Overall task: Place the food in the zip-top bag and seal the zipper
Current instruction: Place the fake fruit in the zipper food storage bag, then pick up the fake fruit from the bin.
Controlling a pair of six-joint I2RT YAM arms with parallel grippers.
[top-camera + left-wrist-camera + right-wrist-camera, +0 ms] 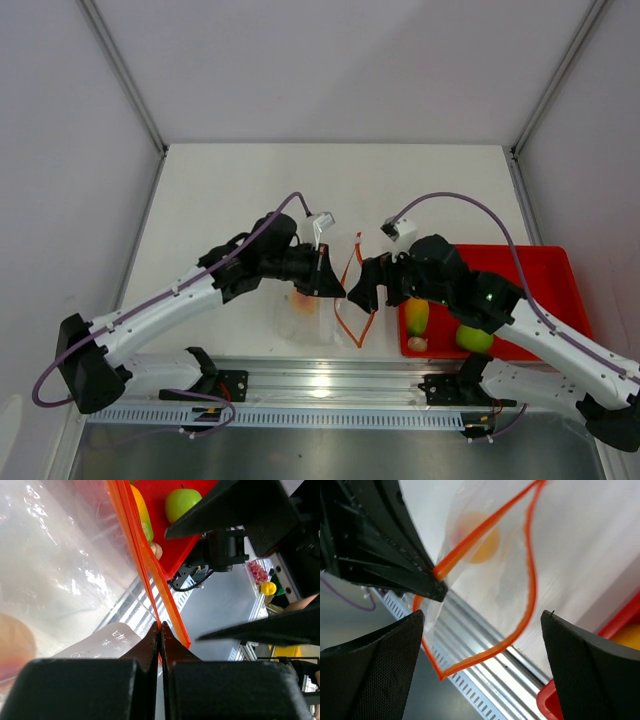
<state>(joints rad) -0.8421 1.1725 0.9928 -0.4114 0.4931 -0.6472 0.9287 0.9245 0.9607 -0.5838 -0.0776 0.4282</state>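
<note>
Left pincer (160, 630) clamped on zipper (143, 565), right pincer (480, 617) apart, empty; if you snag the zip-top bag (60, 570), it could pull free, spilling fruit (482, 542).

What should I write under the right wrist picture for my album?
Left gripper pinches the zipper, holding the zip-top bag open, an orange fruit inside, right gripper open.

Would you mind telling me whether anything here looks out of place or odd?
Nothing looks spilled or damaged. The zipper of the zip-top bag gapes in a lopsided loop, one side pinched by the left gripper; the mango and green apple sit in the red tray.
</note>
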